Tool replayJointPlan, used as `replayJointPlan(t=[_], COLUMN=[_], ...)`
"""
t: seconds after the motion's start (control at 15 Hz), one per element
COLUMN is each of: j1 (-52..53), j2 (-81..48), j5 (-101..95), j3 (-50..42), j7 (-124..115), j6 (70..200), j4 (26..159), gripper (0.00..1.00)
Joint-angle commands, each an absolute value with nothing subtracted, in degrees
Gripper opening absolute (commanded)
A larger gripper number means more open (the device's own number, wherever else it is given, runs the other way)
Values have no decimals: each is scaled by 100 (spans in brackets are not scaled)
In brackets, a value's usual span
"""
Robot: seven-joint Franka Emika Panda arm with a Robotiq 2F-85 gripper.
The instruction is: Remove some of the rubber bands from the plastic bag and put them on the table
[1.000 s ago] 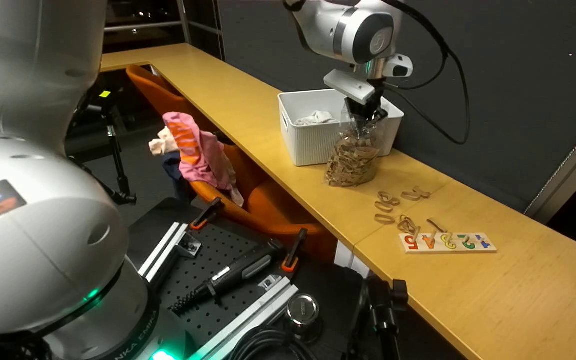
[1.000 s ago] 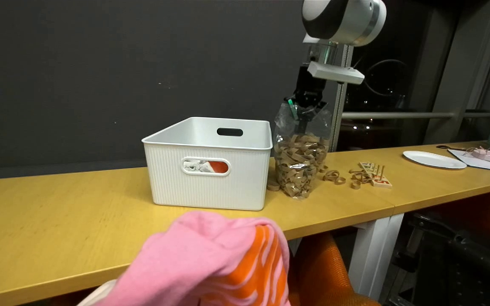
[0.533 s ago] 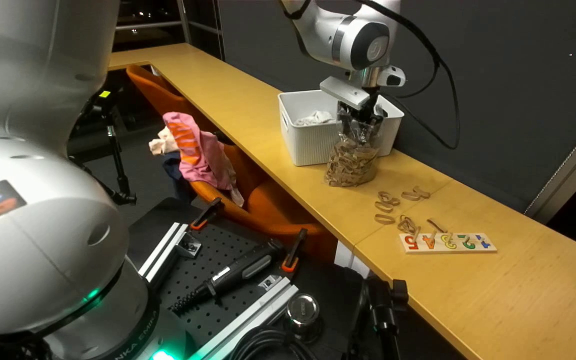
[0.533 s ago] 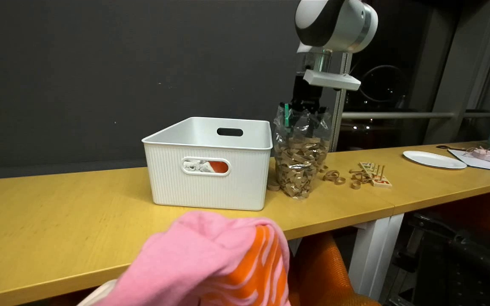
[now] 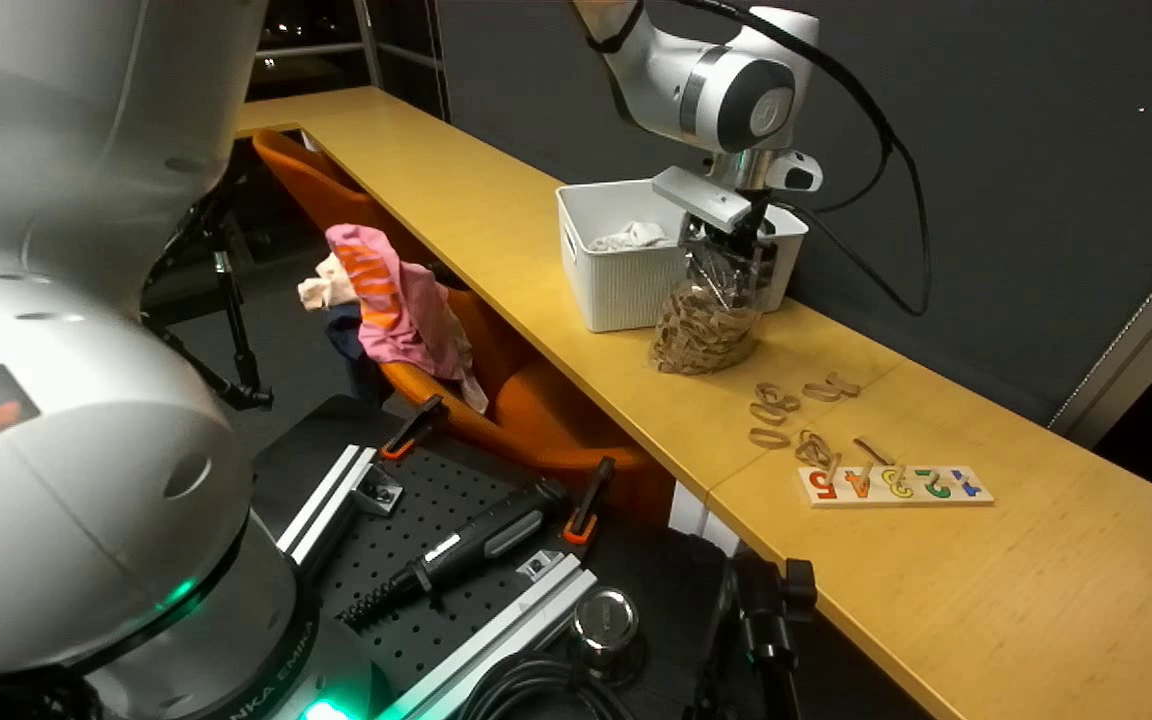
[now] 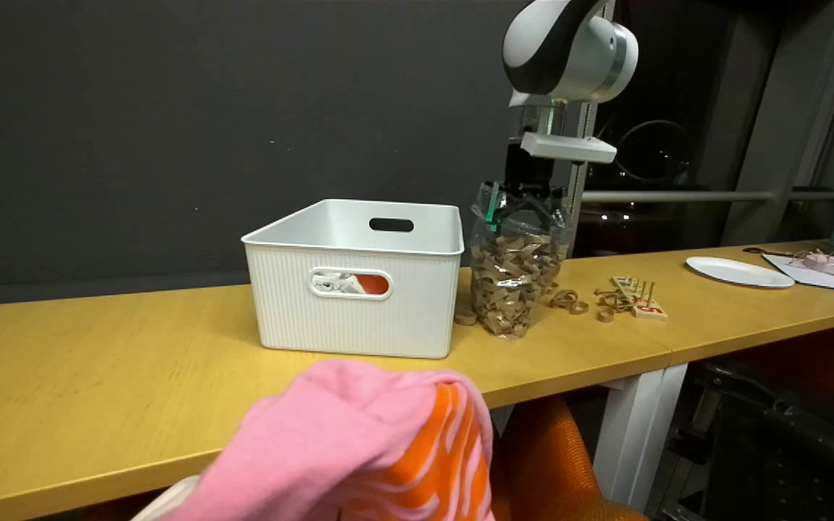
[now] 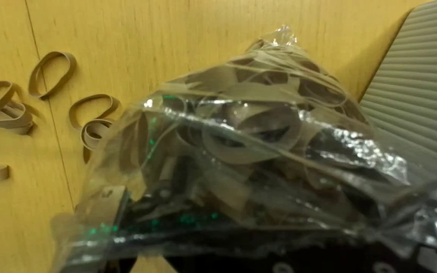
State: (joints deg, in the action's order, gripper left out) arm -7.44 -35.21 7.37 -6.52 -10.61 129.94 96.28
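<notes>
Wrist view and both exterior views place the end effector [image 6: 531, 217] inside the mouth of the plastic bag [image 6: 486, 226]; its jaws look spread wide, gripping nothing that I can make out. The clear wall crowds them, so closing could pinch it along with the rubber bands [image 6: 507, 289] below, and a lift would then drag or tip the whole bag. Too shallow a reach may instead catch no band at all. The bag stands on the counter [image 6: 135, 362], just beside the white basket [image 6: 348, 325]; several loose bands [image 5: 814, 449] already lie between bag and number board [image 5: 896, 498], and a toppled bag might spill far more among them than the task asks.
</notes>
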Motion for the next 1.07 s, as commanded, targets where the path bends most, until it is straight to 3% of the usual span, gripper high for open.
replayJointPlan(t=[0.0, 0.07, 0.67, 0.8, 1.0], j1=[-916, -949, -953, -924, -931], j2=[-3883, -3934, -3802, -3571, -3277], j5=[874, 892, 904, 897, 924], j3=[-550, -544, -577, -587, -585], j7=[-893, -866, -867, -868, -839], j6=[12583, 12545, 12610, 12707, 12737], j4=[9096, 9043, 9163, 9385, 9571], gripper=[84, 73, 7, 0, 2])
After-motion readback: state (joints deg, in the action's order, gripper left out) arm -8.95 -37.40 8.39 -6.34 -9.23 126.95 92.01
